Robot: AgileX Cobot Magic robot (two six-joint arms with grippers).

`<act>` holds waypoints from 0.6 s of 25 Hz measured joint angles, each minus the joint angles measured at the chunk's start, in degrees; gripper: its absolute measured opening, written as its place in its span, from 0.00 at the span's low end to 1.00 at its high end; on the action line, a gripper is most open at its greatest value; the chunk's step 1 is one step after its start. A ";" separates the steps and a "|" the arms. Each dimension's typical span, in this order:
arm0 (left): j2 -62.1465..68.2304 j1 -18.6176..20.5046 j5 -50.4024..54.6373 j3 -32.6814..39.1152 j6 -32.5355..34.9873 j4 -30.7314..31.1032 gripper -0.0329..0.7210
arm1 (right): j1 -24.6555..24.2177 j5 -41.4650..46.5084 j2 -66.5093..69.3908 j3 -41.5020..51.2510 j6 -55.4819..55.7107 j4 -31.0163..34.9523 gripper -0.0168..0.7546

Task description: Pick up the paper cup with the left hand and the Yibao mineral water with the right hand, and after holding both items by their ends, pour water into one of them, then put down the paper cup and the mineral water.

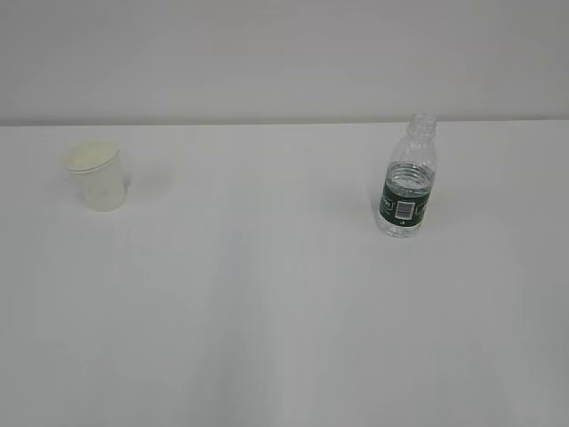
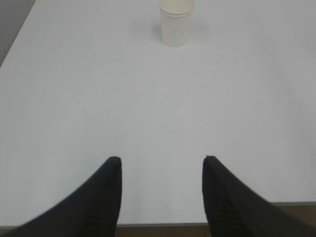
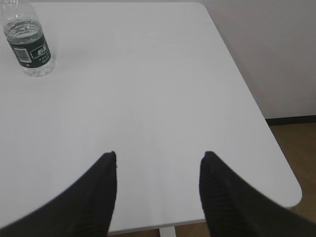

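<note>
The white paper cup (image 1: 96,175) stands upright at the far left of the white table; the left wrist view shows this paper cup (image 2: 175,23) far ahead at the top edge. The Yibao mineral water (image 1: 407,178), a clear ribbed bottle with a dark green label and no cap, stands upright at the far right. In the right wrist view the bottle (image 3: 27,43) sits at the top left corner. My left gripper (image 2: 162,159) is open above the table's near edge, holding nothing. My right gripper (image 3: 159,154) is open too, holding nothing. Neither arm shows in the exterior view.
The white table (image 1: 267,294) ends at a rounded right corner (image 3: 291,192) with brown floor (image 3: 296,133) beyond it. Its near edge (image 2: 163,225) lies just under the left fingers. A pale wall (image 1: 267,53) stands behind the table.
</note>
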 joint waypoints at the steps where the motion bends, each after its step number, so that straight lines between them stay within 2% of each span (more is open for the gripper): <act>1: 0.00 0.00 0.00 0.00 0.00 0.00 0.54 | 0.00 0.00 0.00 0.00 0.00 0.00 0.56; 15: 0.00 0.00 0.00 0.00 0.00 0.00 0.50 | 0.00 0.00 0.00 0.00 0.00 0.00 0.56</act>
